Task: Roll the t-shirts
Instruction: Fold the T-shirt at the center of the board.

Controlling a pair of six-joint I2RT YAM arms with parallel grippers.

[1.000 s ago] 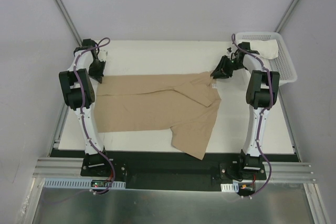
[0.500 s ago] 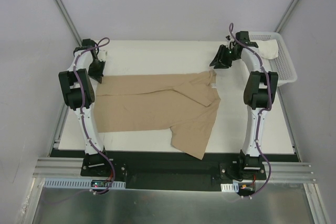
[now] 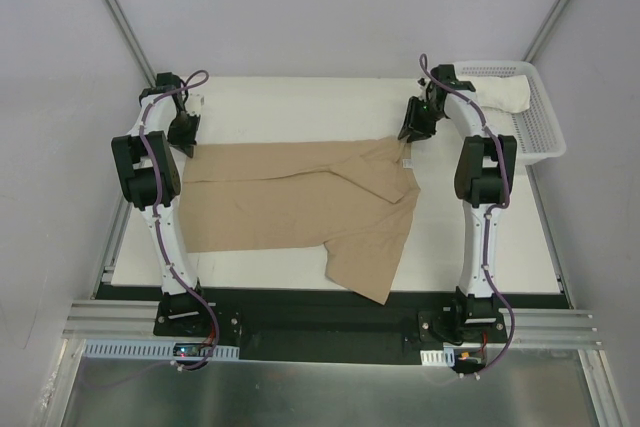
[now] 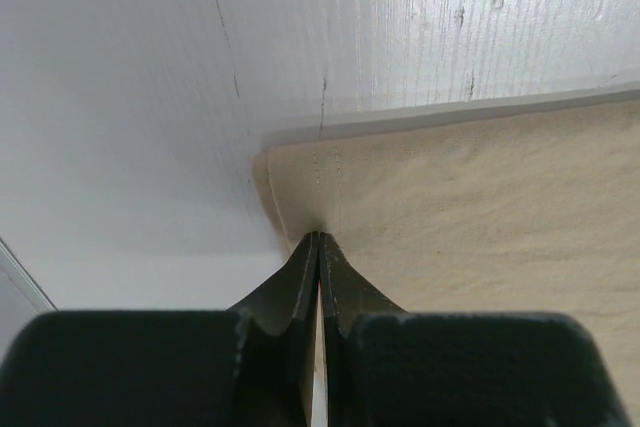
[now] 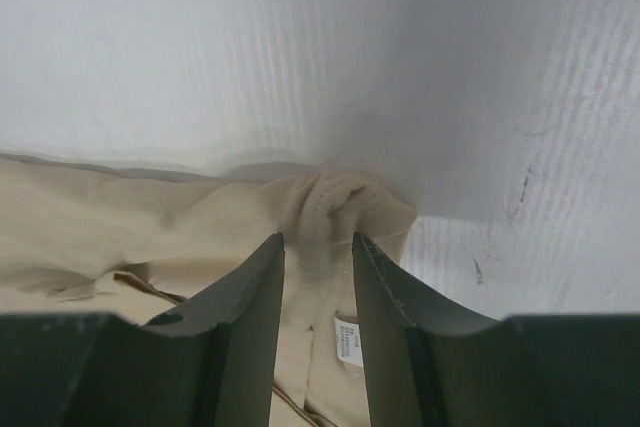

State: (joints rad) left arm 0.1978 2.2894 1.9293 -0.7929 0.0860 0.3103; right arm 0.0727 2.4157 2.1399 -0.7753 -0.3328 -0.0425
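The tan t-shirt [image 3: 300,197] lies flat across the white table, folded lengthwise, with one sleeve part trailing toward the near edge. My left gripper [image 3: 184,137] is at its far left hem corner; in the left wrist view the left gripper [image 4: 319,237] is shut on the tan t-shirt [image 4: 480,207] at the hem. My right gripper [image 3: 412,125] hovers by the collar; in the right wrist view the right gripper [image 5: 317,239] is open over the bunched collar of the tan t-shirt [image 5: 335,197], close to the white neck label [image 5: 347,339]. The white t-shirt [image 3: 497,97] lies in the basket.
A white mesh basket [image 3: 545,142] stands at the table's far right corner, just behind the right arm. Grey walls close in on both sides. The table's [image 3: 300,102] far strip lies beyond the shirt.
The right gripper has barely moved and is still at the collar, with its jaws open. The left gripper and the shirt's left end have stayed put.
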